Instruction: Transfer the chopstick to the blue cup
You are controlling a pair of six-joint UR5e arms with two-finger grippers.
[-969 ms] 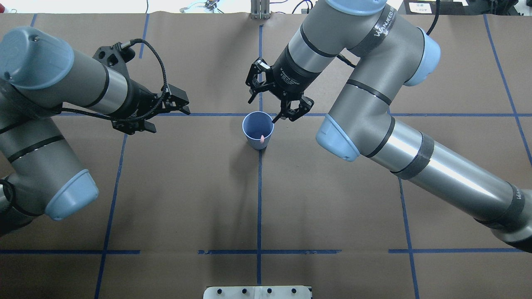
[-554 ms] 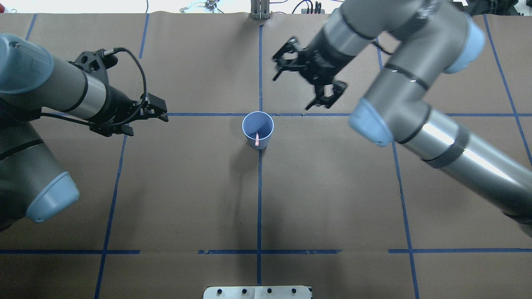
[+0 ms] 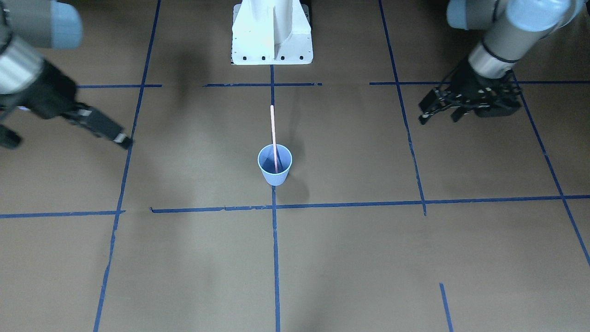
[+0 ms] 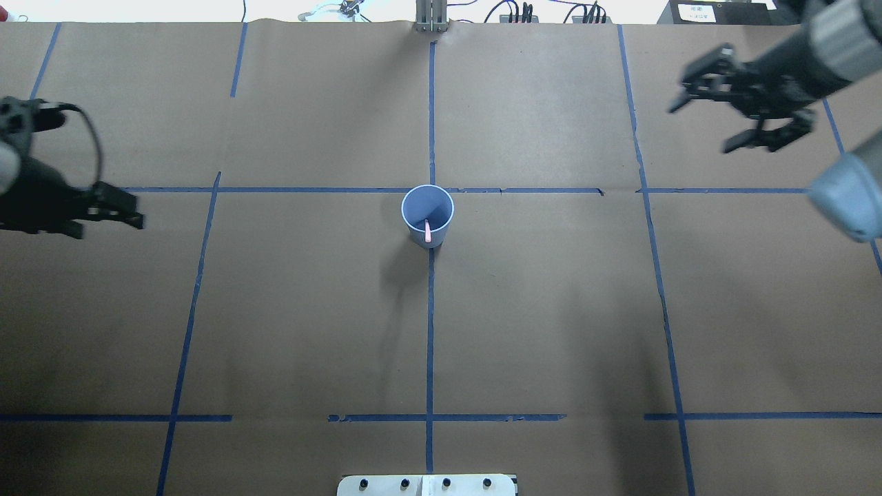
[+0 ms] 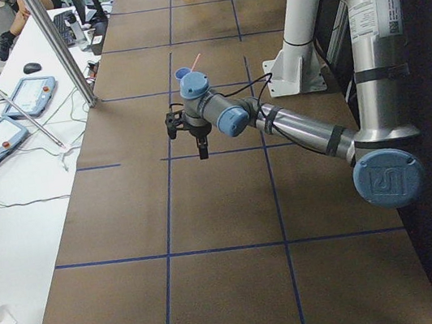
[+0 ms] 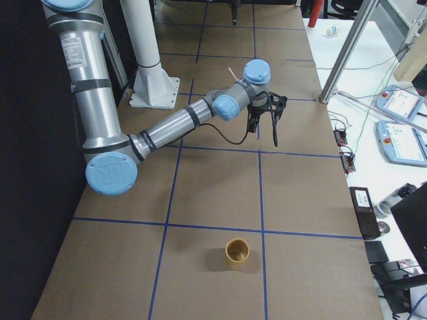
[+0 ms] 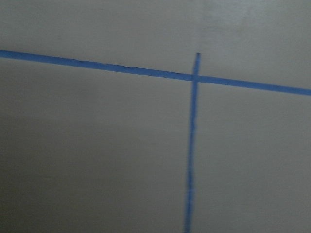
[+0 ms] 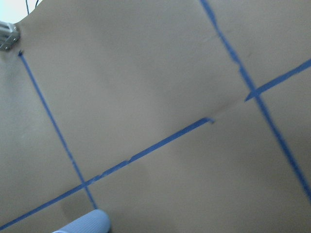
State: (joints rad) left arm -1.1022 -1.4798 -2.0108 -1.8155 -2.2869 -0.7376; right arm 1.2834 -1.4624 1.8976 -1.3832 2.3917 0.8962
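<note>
The chopstick [image 3: 273,131] stands in the blue cup [image 3: 274,177] at the middle of the tabletop [image 4: 551,310], long axis near upright, top end tipped toward the robot-side edge. Left gripper [image 3: 437,120] and right gripper [image 4: 699,129] hang near opposite ends, jaws spread, holding nothing.

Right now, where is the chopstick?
In the front-facing view the chopstick stands inside the cup, on the centre tape line, leaning toward the robot's base.

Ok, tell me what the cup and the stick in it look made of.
The cup: probably thin plastic, matte light blue, with fine moulded ribs on its wall. The stick: smooth pale pink, plastic or painted wood; too thin to tell which.
</note>
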